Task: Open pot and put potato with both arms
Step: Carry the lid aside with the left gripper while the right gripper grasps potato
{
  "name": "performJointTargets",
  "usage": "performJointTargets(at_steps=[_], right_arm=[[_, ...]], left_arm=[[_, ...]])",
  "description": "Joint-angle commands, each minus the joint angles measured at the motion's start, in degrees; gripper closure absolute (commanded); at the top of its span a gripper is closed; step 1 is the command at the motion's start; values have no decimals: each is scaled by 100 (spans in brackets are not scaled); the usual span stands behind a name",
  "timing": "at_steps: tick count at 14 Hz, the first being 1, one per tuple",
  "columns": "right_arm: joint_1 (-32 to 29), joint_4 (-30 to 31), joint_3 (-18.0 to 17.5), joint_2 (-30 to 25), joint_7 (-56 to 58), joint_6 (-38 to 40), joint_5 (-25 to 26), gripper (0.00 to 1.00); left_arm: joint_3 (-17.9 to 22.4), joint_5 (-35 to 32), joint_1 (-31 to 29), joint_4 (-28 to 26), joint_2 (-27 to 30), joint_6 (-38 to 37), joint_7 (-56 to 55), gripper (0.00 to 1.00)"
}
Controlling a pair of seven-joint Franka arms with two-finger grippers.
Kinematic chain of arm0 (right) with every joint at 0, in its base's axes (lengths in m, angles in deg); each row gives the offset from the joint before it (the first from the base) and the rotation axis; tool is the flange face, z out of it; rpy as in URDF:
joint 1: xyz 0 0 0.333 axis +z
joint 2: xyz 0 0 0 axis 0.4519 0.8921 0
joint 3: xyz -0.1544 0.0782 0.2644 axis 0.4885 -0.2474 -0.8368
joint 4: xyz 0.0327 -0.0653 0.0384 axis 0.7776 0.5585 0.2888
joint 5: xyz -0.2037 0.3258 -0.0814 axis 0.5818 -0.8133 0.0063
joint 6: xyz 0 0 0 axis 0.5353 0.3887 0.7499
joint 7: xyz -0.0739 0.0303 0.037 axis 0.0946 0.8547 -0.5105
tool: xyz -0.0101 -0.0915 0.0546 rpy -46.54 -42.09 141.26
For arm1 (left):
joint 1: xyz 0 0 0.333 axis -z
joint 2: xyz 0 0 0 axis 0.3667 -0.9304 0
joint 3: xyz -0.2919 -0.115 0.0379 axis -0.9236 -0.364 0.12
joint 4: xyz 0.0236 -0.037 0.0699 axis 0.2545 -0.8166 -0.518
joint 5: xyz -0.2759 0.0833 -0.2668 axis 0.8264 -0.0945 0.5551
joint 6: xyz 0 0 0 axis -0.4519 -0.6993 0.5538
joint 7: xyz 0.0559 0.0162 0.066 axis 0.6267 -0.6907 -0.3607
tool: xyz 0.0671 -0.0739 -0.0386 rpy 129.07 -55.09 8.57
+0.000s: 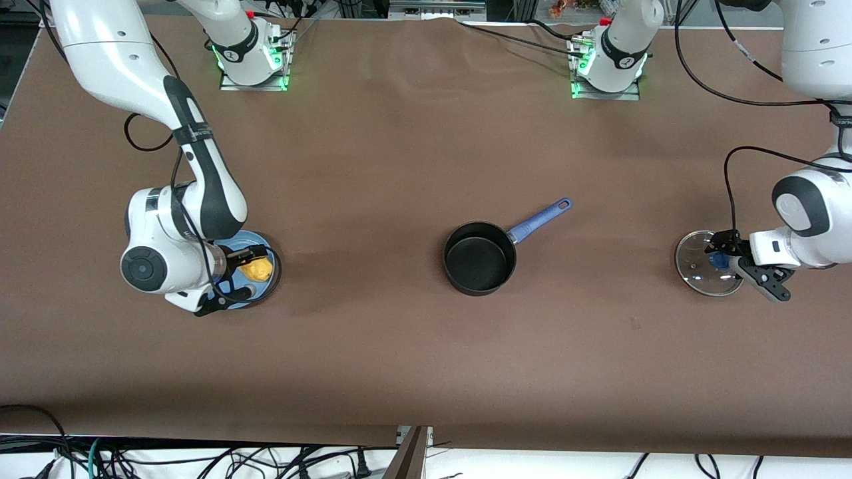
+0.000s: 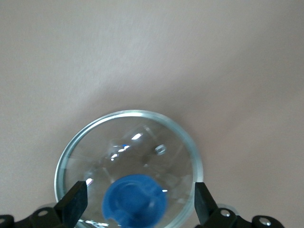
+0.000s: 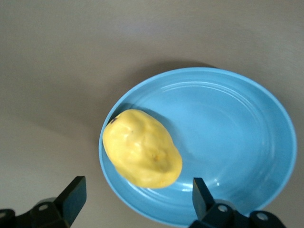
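Pot [image 1: 479, 259] uncovered mid-table; lid [image 1: 705, 263] lies flat toward left arm's end, left gripper [image 2: 137, 199] spread wide around its blue knob [image 2: 134, 200], not clamping; potato [image 3: 141, 155] on blue plate [image 3: 237, 142], right gripper [image 3: 137, 199] wide open above it, empty

Both arms are glossy white shells with black joint bands and round grey-black joint caps. The right arm [image 1: 170, 219] has a black cable looped along it, strapped near the elbow. The left arm [image 1: 809, 213] trails thin black cables too. Green lights glow at both bases. Black finger mounts carry small silver screws.
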Motion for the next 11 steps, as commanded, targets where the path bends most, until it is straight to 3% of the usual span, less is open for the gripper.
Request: performJointTargets(at_steps=[1, 8, 11], right_arm=[[2, 452, -10, -222, 356, -451, 91, 1], [-165, 408, -10, 24, 805, -952, 100, 8], [-253, 434, -10, 86, 744, -918, -49, 8]], left_arm=[[-130, -454, 163, 743, 247, -1192, -1240, 0], [-1307, -1238, 208, 1122, 1302, -2661, -4678, 0], [-1414, -1247, 514, 1648, 1451, -3495, -5794, 0]])
